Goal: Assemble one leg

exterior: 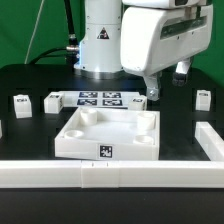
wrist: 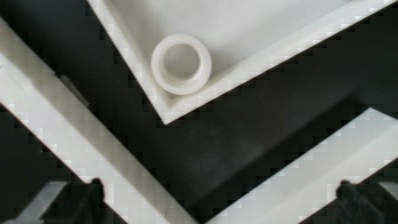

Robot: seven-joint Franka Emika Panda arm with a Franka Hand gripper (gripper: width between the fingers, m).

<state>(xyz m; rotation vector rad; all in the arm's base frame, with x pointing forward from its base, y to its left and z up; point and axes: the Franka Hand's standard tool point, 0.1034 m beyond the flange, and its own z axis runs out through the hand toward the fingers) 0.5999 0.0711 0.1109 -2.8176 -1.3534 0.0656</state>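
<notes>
The exterior view shows short white legs with tags lying on the black table: two at the left (exterior: 20, 104) (exterior: 52, 100), part of another at the left edge, one by the right end of the marker board and one at the far right (exterior: 202, 98). The large white square panel (exterior: 110, 138) lies in the middle. My gripper (exterior: 152, 95) hangs high up near the panel's front right corner, away from every leg. In the wrist view my gripper (wrist: 217, 205) is open and empty, with the dark fingertips (wrist: 80, 200) far apart. The same view shows a panel corner with a round socket (wrist: 180, 63). No leg shows there.
The marker board (exterior: 100, 99) lies behind the panel, near the robot base. A white rail (exterior: 100, 175) runs along the front and another stands at the right (exterior: 205, 145). They meet in a corner below my gripper in the wrist view (wrist: 169, 210).
</notes>
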